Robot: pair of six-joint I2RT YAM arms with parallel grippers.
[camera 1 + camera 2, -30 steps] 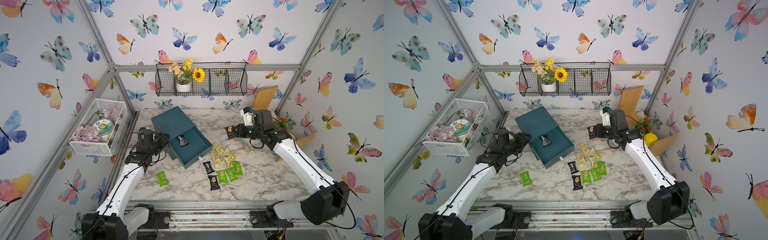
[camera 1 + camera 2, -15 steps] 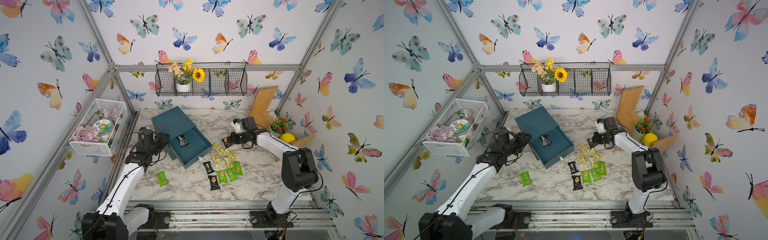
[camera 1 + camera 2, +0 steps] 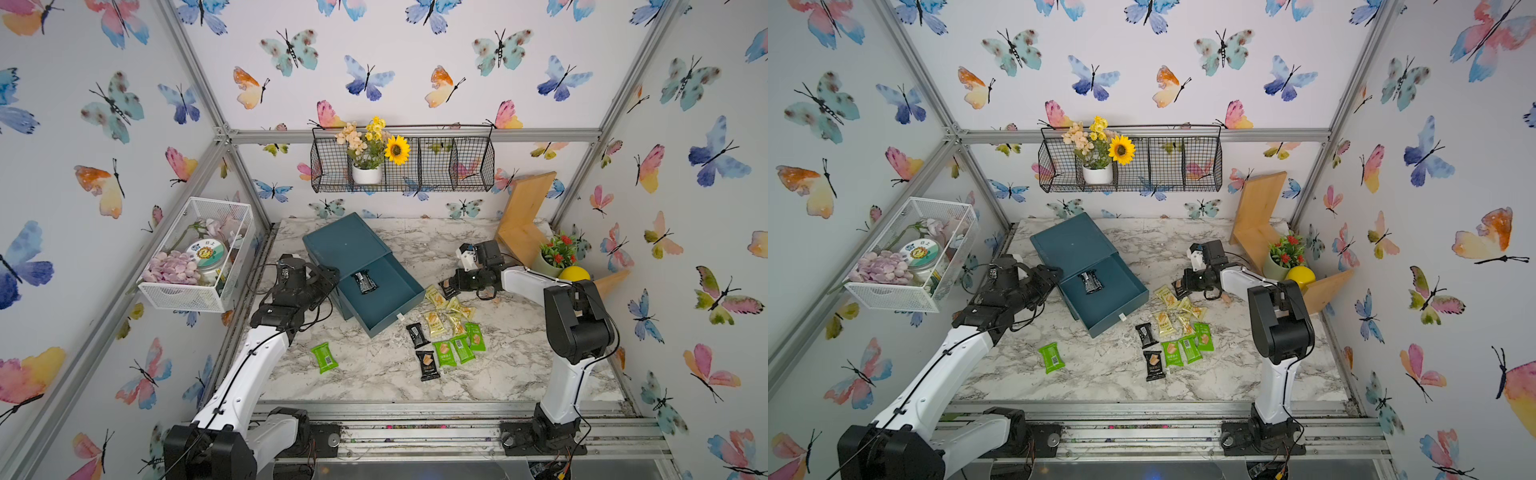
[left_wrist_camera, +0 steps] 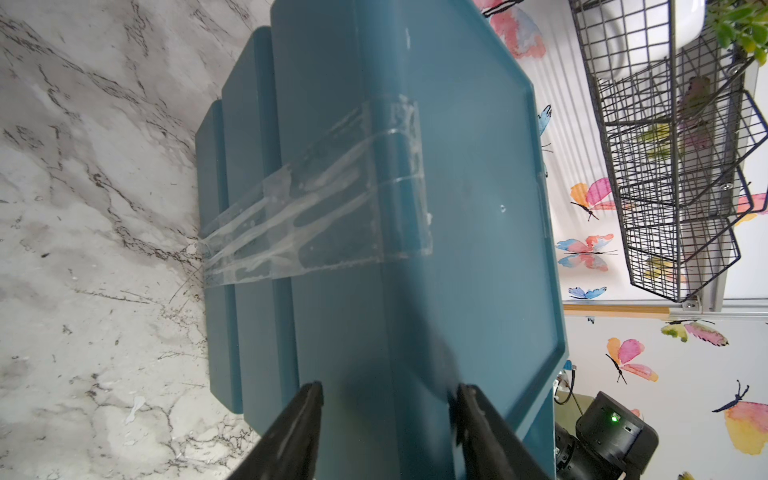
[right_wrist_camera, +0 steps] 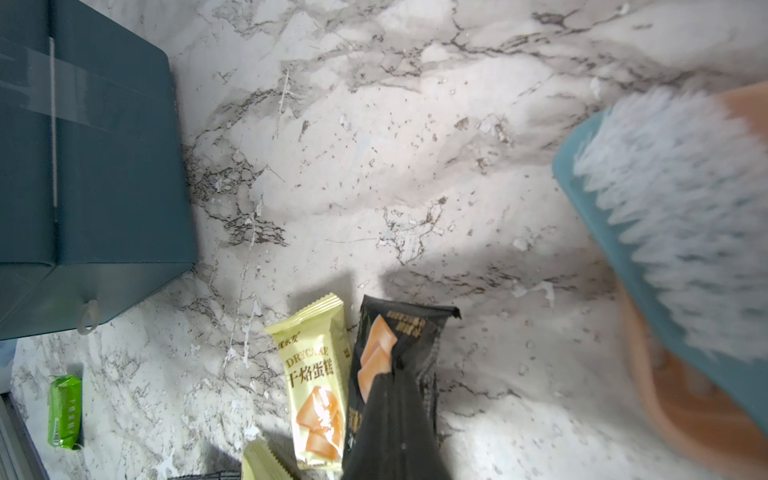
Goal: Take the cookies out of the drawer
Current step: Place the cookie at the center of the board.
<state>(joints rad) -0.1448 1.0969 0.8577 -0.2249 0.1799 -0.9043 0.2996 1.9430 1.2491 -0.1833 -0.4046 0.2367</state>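
Note:
The teal drawer [image 3: 392, 301] stands pulled out of its case [image 3: 345, 245], and one black cookie packet [image 3: 364, 282] lies inside it. Several cookies [image 3: 446, 332] in pale yellow, green and black wrappers lie in a pile on the marble to the drawer's right. One green packet [image 3: 324, 357] lies alone nearer the front. My left gripper [image 4: 386, 390] is half open at the case's near left edge, one finger on each side. My right gripper [image 5: 388, 374] is shut on a black cookie packet [image 5: 407, 328], low over the table beside a pale yellow packet [image 5: 316, 374] at the pile's far end.
A pink-and-teal brush [image 5: 673, 199] lies close to my right gripper. Wooden boards [image 3: 525, 220], a potted plant [image 3: 557, 255] and a yellow ball [image 3: 573, 273] crowd the back right corner. A white wire basket [image 3: 195, 257] hangs on the left wall, a black one [image 3: 403, 166] at the back.
My right arm has folded and brought the black packet down from above the table to the far end of the pile. The left arm has not moved.

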